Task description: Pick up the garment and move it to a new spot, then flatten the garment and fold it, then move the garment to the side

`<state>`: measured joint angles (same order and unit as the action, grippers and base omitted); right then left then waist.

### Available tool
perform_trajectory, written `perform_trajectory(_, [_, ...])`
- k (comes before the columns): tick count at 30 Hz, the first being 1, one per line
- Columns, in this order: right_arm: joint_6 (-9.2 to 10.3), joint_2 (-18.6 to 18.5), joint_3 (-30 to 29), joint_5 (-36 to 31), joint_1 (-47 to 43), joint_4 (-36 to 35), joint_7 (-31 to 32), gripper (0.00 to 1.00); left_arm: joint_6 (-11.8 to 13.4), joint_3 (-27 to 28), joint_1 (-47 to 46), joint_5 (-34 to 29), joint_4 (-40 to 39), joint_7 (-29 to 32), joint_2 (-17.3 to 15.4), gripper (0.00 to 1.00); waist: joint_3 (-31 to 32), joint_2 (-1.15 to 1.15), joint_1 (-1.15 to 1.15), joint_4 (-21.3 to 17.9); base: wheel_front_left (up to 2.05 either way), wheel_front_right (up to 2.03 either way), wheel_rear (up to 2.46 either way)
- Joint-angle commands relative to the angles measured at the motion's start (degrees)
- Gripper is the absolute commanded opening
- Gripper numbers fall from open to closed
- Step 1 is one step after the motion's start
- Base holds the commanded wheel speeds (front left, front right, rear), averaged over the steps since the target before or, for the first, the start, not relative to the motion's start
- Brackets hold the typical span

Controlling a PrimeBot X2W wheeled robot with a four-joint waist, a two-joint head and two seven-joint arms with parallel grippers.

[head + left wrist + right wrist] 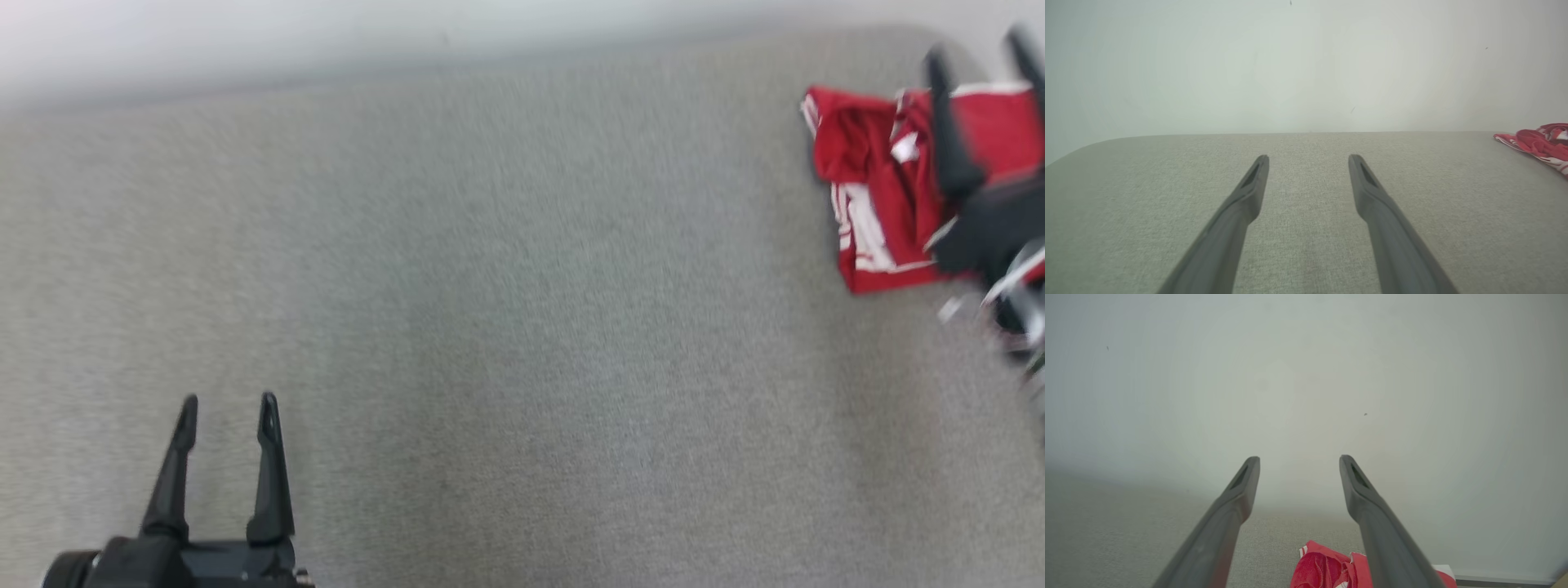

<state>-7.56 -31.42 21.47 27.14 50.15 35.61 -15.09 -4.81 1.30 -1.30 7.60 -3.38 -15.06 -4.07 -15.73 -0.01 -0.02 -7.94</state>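
Garment (865, 188), red with white stripes, lies crumpled near the far right corner of the table (522, 327), beneath the right gripper (978, 49). That gripper's jaws stand wide apart and hold nothing. In the right wrist view its two dark fingers (1237, 498) frame only the pale wall (1306, 375), with the cloth low between them and partly behind the right-hand finger. The tips sit above the cloth and point past it toward the wall. Whether any lower part of the gripper touches the fabric cannot be told, since this side of the head view is blurred. The right arm reaches far forward and out to the right, its dark wrist over the near part of the cloth.

The left gripper (227, 404) is low at the near left, fingers pointing toward the wall. Its jaws are also spread wide and empty, and it is well apart from the cloth. In the left wrist view the red heap shows at the right edge, near the table's far edge.

The table is covered in grey woven fabric. Its far edge runs along the wall and its far corners are rounded. A broad bare stretch of table lies between the two grippers and to the left of the cloth.
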Motion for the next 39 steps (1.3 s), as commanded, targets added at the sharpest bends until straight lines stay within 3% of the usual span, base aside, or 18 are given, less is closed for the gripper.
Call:
perform_trajectory(1, [0.18, 1.62, -2.14, -1.35, -3.98, -2.04, -0.05, 1.00, -0.14, 0.11, 1.46, 0.57, 0.71, -0.15, 0.16, 1.00, 6.98, 0.01, 0.02, 2.98, 0.00, 0.00, 0.00])
perform_trajectory(7, [0.18, 7.29, -9.07, -5.07, -19.75, -10.86, -0.04, 1.00, -0.59, -0.14, 2.97, 0.89, 4.05, -0.14, 0.29, 1.00, 10.85, 0.01, 0.02, 6.14, 0.00, 0.00, 0.00])
perform_trajectory(20, [0.17, 18.03, -13.47, -9.02, -44.83, -21.67, -0.05, 1.00, -0.89, 0.56, 5.29, 1.12, 8.08, -0.15, 0.64, 1.00, 15.35, 0.01, 0.02, 8.45, 0.00, 0.00, 0.00])
perform_trajectory(27, [0.17, 22.92, -15.75, -12.52, -50.83, -25.31, 0.42, 1.00, -1.00, 0.65, 6.39, 1.88, 9.07, -0.15, 0.84, 1.00, 16.27, 0.01, 0.02, 8.53, 0.00, 0.00, 0.00])
perform_trajectory(39, [0.17, 24.73, -17.79, -14.21, -53.81, -27.61, 1.22, 1.00, -0.99, 0.31, 7.68, 2.07, 9.62, -0.15, 1.01, 1.00, 16.90, 0.01, 0.02, 8.14, 0.00, 0.00, 0.00])
